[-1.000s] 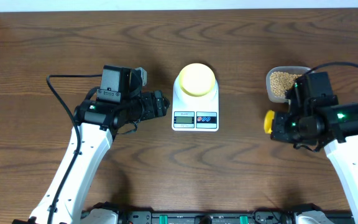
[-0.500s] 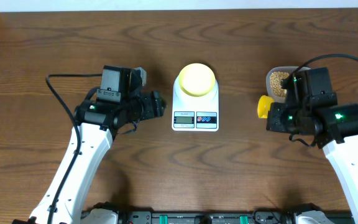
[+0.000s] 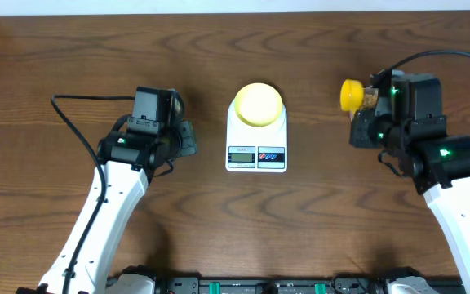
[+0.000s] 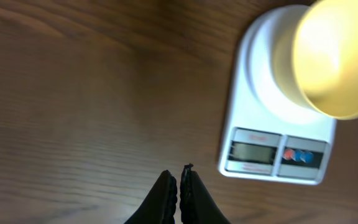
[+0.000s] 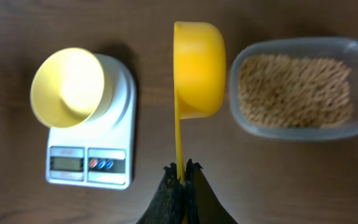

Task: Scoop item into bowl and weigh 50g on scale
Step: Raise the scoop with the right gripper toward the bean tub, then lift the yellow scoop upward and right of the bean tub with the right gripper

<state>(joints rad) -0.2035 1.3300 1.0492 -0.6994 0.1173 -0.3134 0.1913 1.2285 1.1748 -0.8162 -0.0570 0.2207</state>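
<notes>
The pale-yellow bowl (image 3: 257, 104) stands on the white scale (image 3: 256, 155) at mid-table. Tan beans (image 5: 294, 90) fill a clear container (image 5: 241, 121) to the right of the scale. My right gripper (image 5: 182, 167) is shut on the thin handle of a bright yellow scoop (image 5: 197, 68), which hangs on edge above the table between the bowl (image 5: 64, 87) and the container. Seen from overhead, the scoop (image 3: 350, 95) sits just left of the right arm, which hides most of the container. My left gripper (image 4: 179, 177) is shut and empty, left of the scale (image 4: 253, 124).
Dark wood table (image 3: 72, 57) all round. Black cables loop from both arms (image 3: 80, 102). The arms' bases sit along the near edge.
The left gripper has shut and drawn back left from the scale. The right arm has carried the scoop from in front of the container toward the far side, beside its left edge.
</notes>
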